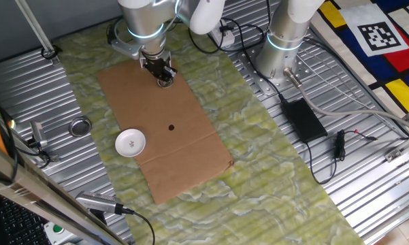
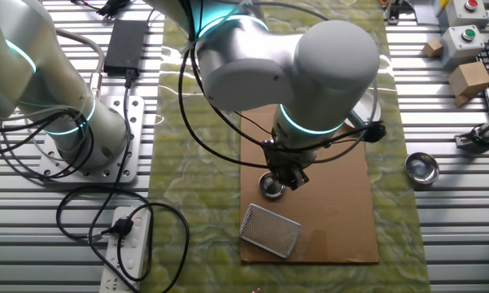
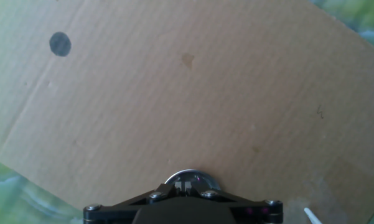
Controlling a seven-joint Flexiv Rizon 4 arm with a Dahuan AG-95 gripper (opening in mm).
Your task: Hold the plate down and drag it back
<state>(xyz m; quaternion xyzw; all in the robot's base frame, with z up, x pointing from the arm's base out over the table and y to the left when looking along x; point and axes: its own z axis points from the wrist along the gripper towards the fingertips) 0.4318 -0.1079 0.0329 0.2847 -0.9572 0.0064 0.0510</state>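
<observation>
The plate (image 1: 131, 142) is a small round white dish with a tiny dark mark at its centre. It lies at the left edge of the brown cardboard sheet (image 1: 184, 143), about midway along it. My gripper (image 1: 165, 75) is at the far end of the cardboard, well away from the plate, low over the sheet. In the other fixed view my gripper (image 2: 281, 181) points down and the arm hides the plate. In the hand view the jaws (image 3: 188, 185) look shut, with a small shiny round metal piece (image 3: 190, 178) at their tips. The plate is out of the hand view.
A grey metal ring-shaped disc (image 1: 80, 126) lies left of the mat on the ribbed table, and also shows in the other fixed view (image 2: 422, 168). A dark dot (image 1: 171, 126) marks the cardboard. A white mesh piece (image 2: 270, 230) lies on the cardboard's end. A second arm base (image 1: 284, 47) stands at the back.
</observation>
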